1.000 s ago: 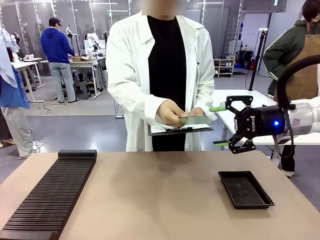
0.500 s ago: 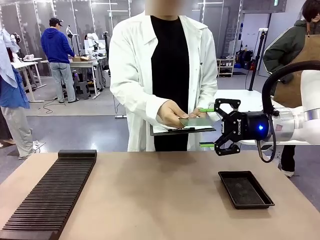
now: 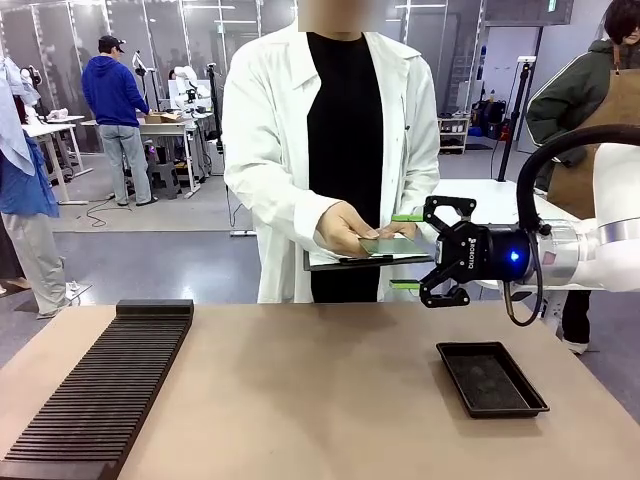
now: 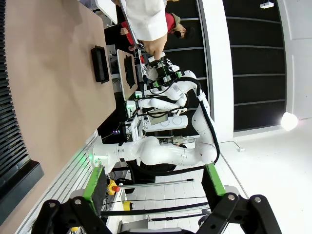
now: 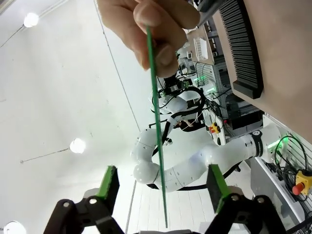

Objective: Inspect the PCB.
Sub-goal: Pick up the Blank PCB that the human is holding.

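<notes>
A person in a white coat stands across the table and holds the PCB (image 3: 392, 245), a thin green board, flat in one hand (image 3: 345, 228) over a clipboard (image 3: 335, 262). My right gripper (image 3: 404, 251) has reached in from the right, one green pad above the board's near end and one below it. In the right wrist view the PCB (image 5: 157, 126) runs edge-on between my fingers (image 5: 108, 183) with a gap on both sides, so the right gripper (image 5: 161, 180) is open. My left gripper (image 4: 152, 181) is open with nothing in it, well back from the table.
A shallow black tray (image 3: 490, 378) lies on the table at the right, below my right arm. A long black slotted rack (image 3: 100, 390) runs along the left side. Other people stand in the background.
My right gripper has moved left toward the person, and its pads now stand above and below the PCB's end. The person has shifted slightly right. The left gripper has not moved.
</notes>
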Available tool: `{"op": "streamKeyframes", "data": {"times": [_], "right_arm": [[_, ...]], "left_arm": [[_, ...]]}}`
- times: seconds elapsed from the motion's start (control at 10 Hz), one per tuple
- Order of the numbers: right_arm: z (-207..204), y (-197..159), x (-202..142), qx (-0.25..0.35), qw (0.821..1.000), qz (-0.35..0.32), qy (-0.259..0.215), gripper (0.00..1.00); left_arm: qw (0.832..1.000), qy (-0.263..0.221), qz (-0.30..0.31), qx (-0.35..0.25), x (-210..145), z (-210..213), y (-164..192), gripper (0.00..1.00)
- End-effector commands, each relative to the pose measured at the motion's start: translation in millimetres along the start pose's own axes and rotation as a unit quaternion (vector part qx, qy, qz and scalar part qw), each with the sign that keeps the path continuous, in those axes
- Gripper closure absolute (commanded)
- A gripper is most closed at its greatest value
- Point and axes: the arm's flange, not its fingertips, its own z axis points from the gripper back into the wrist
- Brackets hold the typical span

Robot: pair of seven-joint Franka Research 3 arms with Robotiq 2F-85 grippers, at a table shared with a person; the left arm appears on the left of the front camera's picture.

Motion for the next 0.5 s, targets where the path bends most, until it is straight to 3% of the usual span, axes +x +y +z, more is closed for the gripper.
{"op": "streamKeyframes", "data": {"times": [0.0,0.1,0.2,0.3,0.4], "right_arm": [[-6.8,1.3,5.6,0.014,1.0,0.011,0.008,0.22],[-7.1,0.8,5.9,0.017,1.0,0.009,0.009,0.23],[-6.8,0.4,6.5,0.023,1.0,0.006,0.01,0.42],[-7.2,-0.3,7.3,0.028,1.0,0.003,0.008,0.43],[-8.8,-1.1,7.3,0.029,1.0,0.0,0.01,0.62]], "left_arm": [[1.0,0.001,0.0,0.003,-1.5,0.9,-0.8,0.0],[1.0,0.001,0.0,0.003,-1.5,0.9,-0.8,0.0],[1.0,0.001,0.0,0.003,-1.5,0.9,-0.8,0.0],[1.0,0.001,0.0,0.003,-1.5,0.9,-0.8,0.0],[1.0,0.001,0.0,0.003,-1.5,0.9,-0.8,0.0]]}}
